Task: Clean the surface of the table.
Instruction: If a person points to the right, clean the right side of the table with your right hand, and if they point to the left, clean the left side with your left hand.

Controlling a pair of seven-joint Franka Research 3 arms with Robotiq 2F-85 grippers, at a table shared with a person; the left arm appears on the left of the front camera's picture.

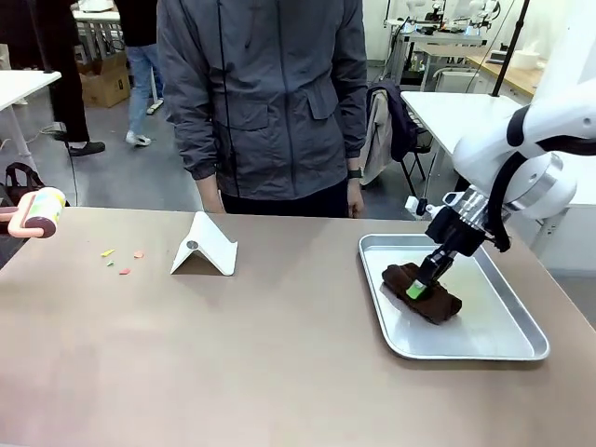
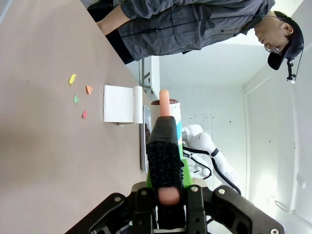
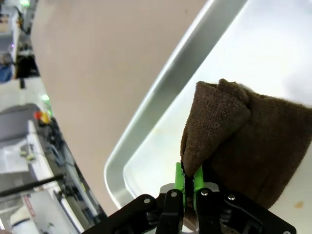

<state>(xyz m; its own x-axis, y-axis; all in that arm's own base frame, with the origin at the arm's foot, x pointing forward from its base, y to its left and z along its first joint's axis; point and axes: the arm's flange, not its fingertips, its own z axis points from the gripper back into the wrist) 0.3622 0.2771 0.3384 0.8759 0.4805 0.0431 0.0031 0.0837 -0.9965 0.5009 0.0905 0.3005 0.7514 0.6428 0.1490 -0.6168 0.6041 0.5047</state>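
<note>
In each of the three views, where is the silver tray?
Front view: the silver tray lies at right on the table.
Left wrist view: a thin edge-on strip at centre, behind the white stand.
Right wrist view: its rim crosses diagonally, its floor at right.
Shared landmark: the brown table top beside it.

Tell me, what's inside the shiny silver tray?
A crumpled brown cloth lies in the tray, pinched by the right gripper. The tray bottom under the cloth is hidden.

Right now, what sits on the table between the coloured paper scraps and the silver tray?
In the front view, a white folded stand, then bare table up to the tray.
</note>
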